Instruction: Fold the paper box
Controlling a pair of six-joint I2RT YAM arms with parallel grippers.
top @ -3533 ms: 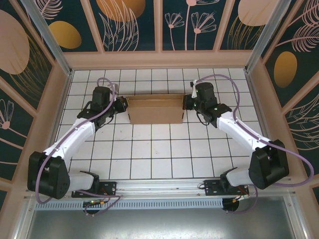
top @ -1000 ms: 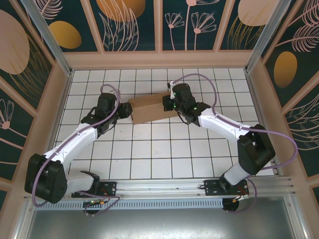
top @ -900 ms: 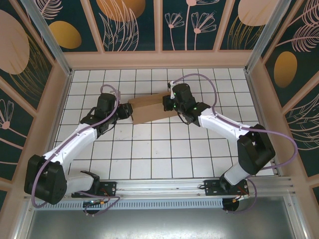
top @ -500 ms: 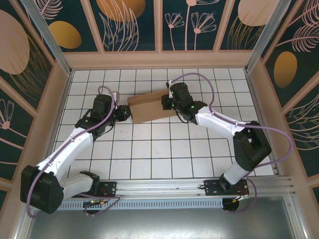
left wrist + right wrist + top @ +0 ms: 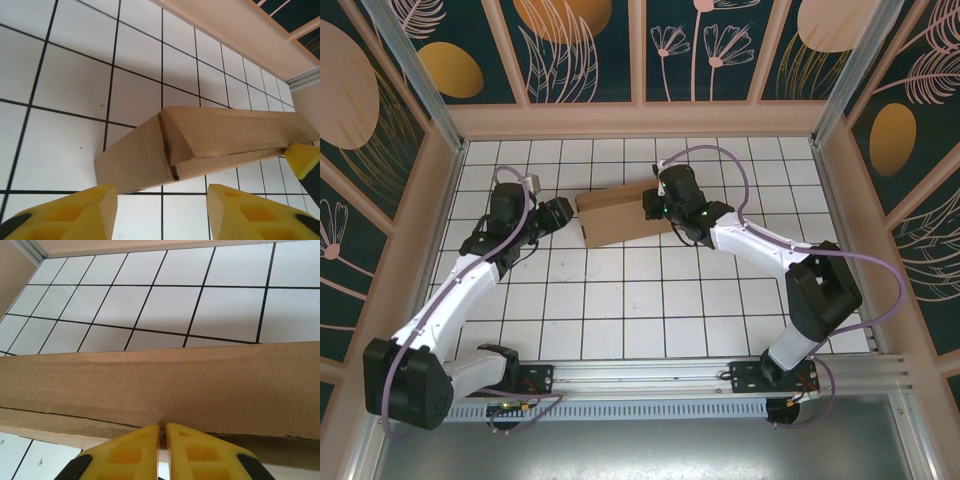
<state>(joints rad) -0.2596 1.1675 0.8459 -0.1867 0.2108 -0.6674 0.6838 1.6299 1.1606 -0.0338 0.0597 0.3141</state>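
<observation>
Matt, rough corrugated cardboard paper box (image 5: 225, 132), smooth, faintly glossy white-tiled table (image 5: 70, 80)

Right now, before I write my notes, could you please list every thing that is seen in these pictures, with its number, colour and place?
paper box: one, brown cardboard, on the table toward the far side, between the two hands.
table: one, white tiles with black lines, under everything.
wall panels: several, dark teal with plant patterns, tan frames, around the table.
rail: one, silver metal, along the near edge.
left arm and right arm: two, white and black, with purple cables.
left hand: one, yellow fingers, open, just short of the box's left end.
right hand: one, yellow fingers, shut, tips against the box near its right end.
</observation>
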